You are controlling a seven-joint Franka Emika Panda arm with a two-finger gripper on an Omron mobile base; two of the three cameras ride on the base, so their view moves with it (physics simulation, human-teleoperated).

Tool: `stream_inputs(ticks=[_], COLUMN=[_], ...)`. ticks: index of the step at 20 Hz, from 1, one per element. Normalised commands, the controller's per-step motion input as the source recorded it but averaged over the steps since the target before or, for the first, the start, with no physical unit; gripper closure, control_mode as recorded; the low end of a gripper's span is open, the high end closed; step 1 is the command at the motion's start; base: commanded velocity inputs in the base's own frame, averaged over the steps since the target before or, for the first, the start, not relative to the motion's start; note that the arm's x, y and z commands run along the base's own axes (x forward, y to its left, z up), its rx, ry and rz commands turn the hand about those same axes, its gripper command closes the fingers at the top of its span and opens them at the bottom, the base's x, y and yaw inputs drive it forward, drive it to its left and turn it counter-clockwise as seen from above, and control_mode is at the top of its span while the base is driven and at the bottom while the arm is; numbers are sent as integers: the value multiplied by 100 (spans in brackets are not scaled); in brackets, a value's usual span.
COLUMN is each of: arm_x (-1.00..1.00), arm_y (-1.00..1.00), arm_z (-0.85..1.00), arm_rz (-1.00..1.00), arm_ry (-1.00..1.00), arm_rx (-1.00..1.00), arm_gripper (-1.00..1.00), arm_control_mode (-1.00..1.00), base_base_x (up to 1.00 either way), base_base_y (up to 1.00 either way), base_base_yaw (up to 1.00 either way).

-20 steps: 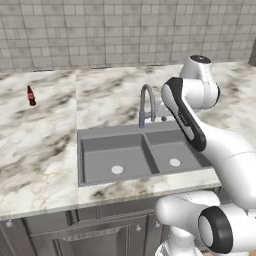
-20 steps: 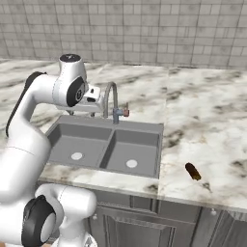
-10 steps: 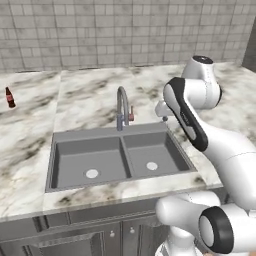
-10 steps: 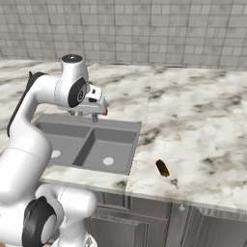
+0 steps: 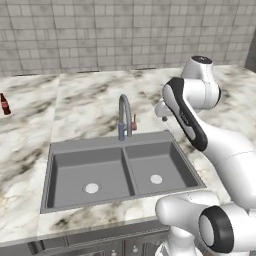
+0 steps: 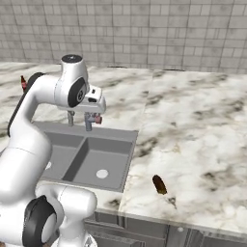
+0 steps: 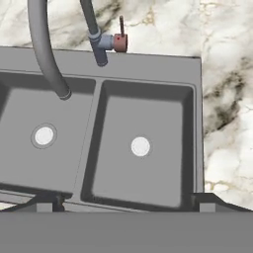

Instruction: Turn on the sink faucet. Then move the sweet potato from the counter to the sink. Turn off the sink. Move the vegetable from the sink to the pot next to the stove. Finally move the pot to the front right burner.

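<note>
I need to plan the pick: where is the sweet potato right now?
In the right base view, the sweet potato lies on the counter near its front edge, right of the sink.

Left base cam: grey double sink set in marble bench, faucet upright at back rim w/ reddish lever on its right. White arm hangs just right of faucet. Dark red bottle far left.

Both bowls of the sink lie open from above; the sink faucet rises at the back rim.
</note>
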Motion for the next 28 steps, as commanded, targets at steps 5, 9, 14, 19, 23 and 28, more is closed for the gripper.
stream_inputs(ticks=[5, 9, 14, 19, 23, 28], arm_x=[4, 13, 37, 36, 27, 67], arm_y=[-33, -50, -19, -11, 0, 3], arm_z=[-10, -37, -49, -52, -37, -17], arm_rz=[0, 0, 7, 34, 31, 23], arm_ry=[-5, -7, -12, -33, -32, -25], arm_rx=[4, 4, 7, 12, 10, 11], arm_gripper=[-100, -100, -100, -100, -100, -100], arm_control_mode=[-100, -100, -100, -100, -100, -100], base_base_x=[12, 0, 0, 0, 0, 0], base_base_y=[-17, 0, 0, 0, 0, 0], base_base_yaw=[0, 0, 0, 0, 0, 0])
